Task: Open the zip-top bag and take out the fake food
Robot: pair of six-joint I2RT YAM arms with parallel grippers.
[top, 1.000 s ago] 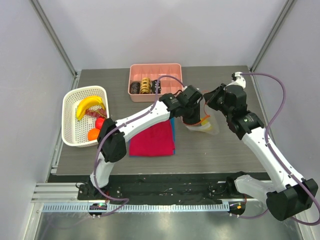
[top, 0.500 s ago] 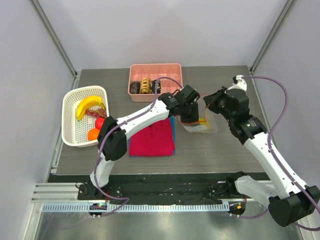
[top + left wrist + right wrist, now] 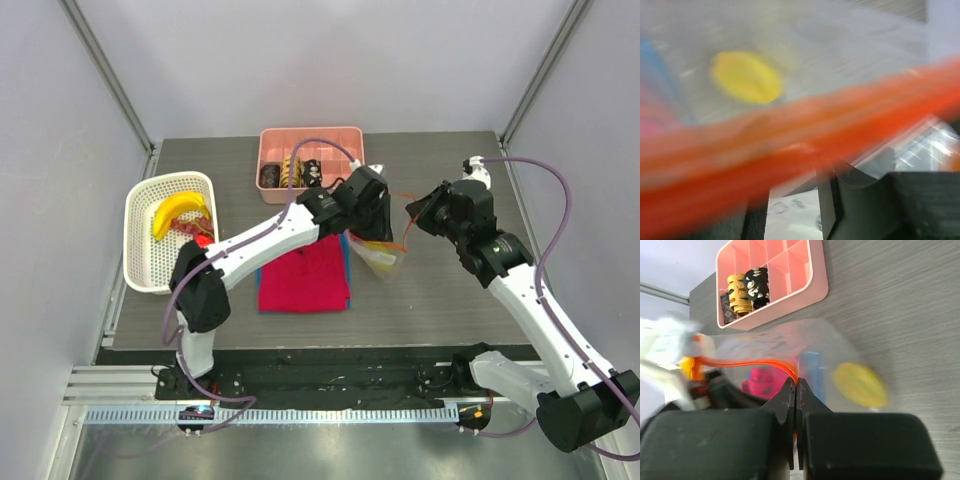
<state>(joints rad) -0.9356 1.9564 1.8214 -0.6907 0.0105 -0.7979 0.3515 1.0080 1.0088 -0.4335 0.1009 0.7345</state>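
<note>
Well, the zip-top bag (image 3: 380, 258) hangs mid-table with a yellow piece (image 3: 859, 385) inside, its orange strip (image 3: 755, 362) pinched tight by the right gripper (image 3: 796, 385). Whether the left gripper (image 3: 374, 212) grips it, I can't tell. The white basket (image 3: 140, 205) at left holds a banana (image 3: 178, 210).

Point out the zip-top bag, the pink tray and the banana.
zip-top bag (image 3: 380, 258): top external view, clear lower part
pink tray (image 3: 285, 131): top external view, far rim
banana (image 3: 178, 208): top external view, its middle
</note>
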